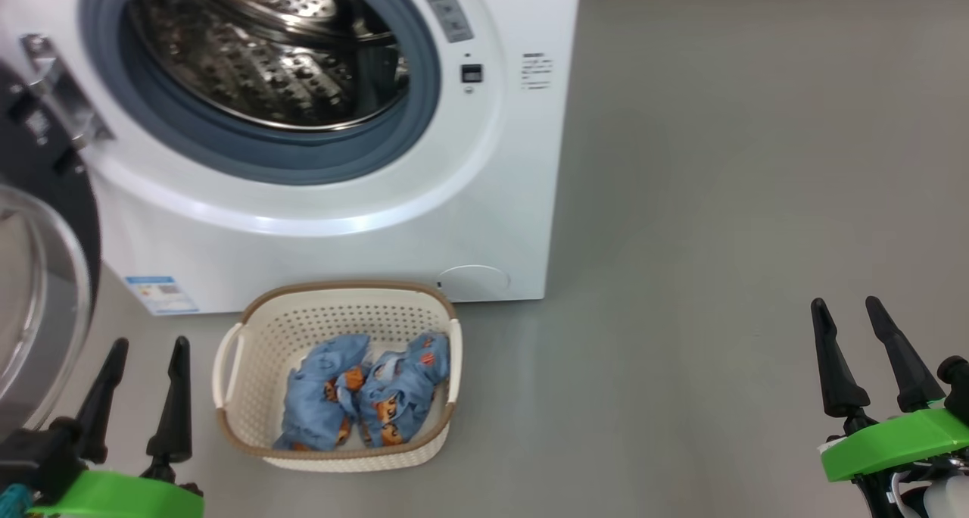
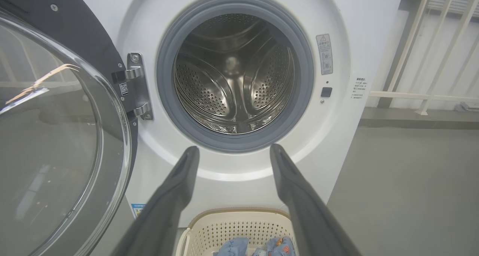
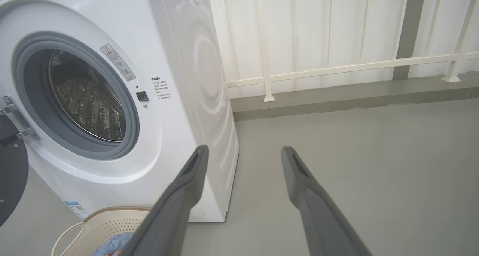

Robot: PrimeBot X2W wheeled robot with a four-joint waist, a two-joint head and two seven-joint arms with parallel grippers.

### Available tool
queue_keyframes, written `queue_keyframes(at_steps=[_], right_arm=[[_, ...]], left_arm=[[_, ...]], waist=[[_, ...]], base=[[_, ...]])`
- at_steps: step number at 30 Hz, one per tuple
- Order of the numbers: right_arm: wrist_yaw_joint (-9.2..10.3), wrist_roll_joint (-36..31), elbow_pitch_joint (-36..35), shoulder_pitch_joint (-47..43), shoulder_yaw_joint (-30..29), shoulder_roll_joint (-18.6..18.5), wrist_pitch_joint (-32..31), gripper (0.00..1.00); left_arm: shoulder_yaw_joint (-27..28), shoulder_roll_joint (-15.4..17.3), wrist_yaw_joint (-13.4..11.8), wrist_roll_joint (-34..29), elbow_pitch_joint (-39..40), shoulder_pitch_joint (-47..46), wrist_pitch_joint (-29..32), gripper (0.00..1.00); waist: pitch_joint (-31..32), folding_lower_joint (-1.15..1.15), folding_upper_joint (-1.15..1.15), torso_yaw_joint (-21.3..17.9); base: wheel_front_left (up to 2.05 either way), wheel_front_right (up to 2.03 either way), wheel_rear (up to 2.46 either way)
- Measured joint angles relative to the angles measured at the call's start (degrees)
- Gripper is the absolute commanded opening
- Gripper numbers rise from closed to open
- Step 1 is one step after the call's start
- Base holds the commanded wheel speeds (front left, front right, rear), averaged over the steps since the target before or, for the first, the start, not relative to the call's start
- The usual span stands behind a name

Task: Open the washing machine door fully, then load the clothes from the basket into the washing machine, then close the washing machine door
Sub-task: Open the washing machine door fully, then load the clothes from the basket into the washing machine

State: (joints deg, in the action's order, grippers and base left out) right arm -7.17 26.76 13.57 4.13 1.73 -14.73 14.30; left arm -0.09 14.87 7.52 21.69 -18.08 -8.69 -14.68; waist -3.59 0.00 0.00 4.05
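Clothes (image 1: 378,397) are lying in the basket (image 1: 348,285) by the open washing machine (image 1: 303,253); left gripper (image 1: 151,341) and right gripper (image 1: 845,301) are gaping empty.

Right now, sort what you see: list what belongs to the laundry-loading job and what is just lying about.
Belongs to the job:
big white front-loading washing machine; its open round black-rimmed glass door; cream perforated plastic basket with brown rim; light-blue fabric clothes with orange prints, in the basket.

Just lying about:
white railing; grey floor.
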Motion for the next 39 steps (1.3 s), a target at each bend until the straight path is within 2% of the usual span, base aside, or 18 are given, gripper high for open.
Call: queue_keyframes(at_steps=[16, 39], right_arm=[[0.00, 0.0, 0.1, -1.3, 0.0, 0.3, 0.0, 1.00], [0.00, 0.0, 0.1, -1.4, -0.7, 1.0, 0.0, 1.00]], left_arm=[[0.6, -1.3, 0.0, -0.8, 0.1, 3.6, 0.0, 1.00], [1.2, -1.5, 0.0, -0.5, 1.4, 4.3, 0.0, 1.00]], waist=[[1.6, 0.00, 0.00, -6.8], [2.0, 0.00, 0.00, -8.0]], base=[[0.00, 0.00, 0.00], [0.00, 0.00, 0.00]])
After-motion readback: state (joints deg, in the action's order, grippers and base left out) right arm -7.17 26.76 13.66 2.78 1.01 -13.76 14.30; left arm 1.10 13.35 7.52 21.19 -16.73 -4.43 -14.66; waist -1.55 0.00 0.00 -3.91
